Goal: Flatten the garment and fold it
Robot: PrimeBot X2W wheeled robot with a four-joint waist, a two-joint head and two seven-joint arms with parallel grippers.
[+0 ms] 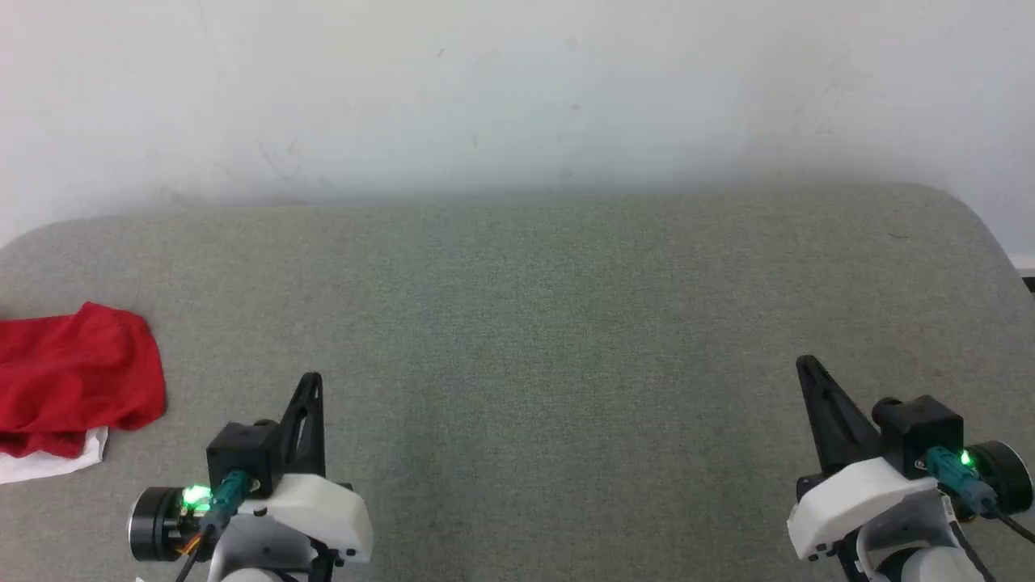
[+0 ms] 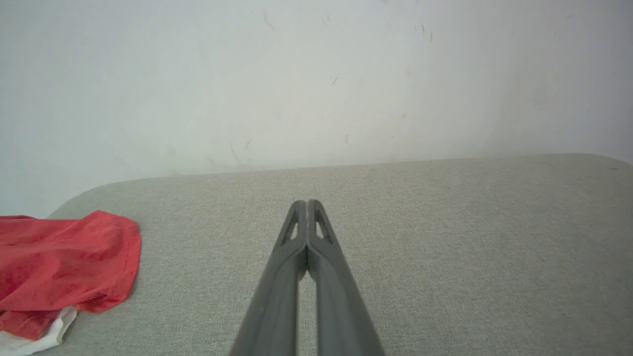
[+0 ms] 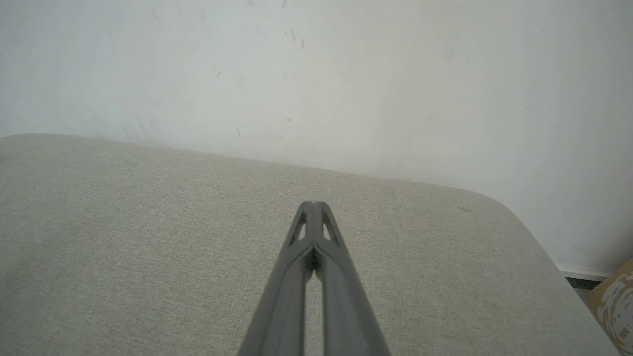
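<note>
Left gripper (image 1: 311, 380): jaws shut tight, holding nothing.
Right gripper (image 1: 804, 362): jaws shut tight, holding nothing.
Garment (image 1: 77, 372): a red bunched heap at the left edge of the worktop (image 1: 517, 323), near the left gripper but not touching it.
Done: nothing yet, I think.
Left to do: spread it flat, then fold it.
Boxes: a brown thing (image 3: 613, 306) sits low on the right; I cannot tell what it is.

One crumpled red-and-white garment (image 1: 77, 376), one grey fabric-covered tabletop (image 1: 566, 323), and two dark tools: left tool (image 1: 311, 380), right tool (image 1: 804, 364).
</note>
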